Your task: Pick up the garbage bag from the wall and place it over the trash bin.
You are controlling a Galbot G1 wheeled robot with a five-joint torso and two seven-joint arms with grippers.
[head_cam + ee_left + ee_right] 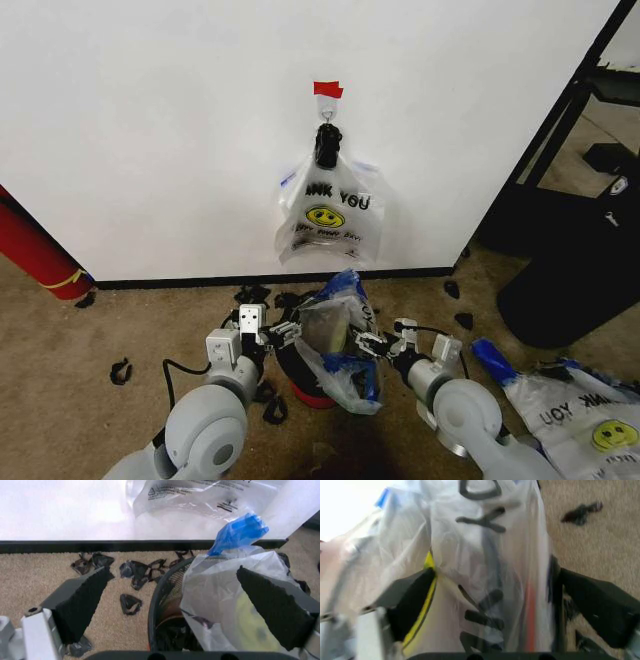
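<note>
Both claws sit low over the trash bin [305, 385] w/ the garbage bag [335, 345] draped on it: left claw [175, 603] spread wide, straddling rim & bag edge; right claw [490, 607] also spread, bag film between its pads, prob. to stretch the mouth over the rim.

Head camera: looking forward and down at the wall [150, 120] and carpet [60, 420] from above both arms. Wrist cameras: each peering close between its tool's fingers. All three are sharing the garbage bag [335, 345] [225, 603] [485, 573] over the trash bin [305, 385] [165, 603].
</note>
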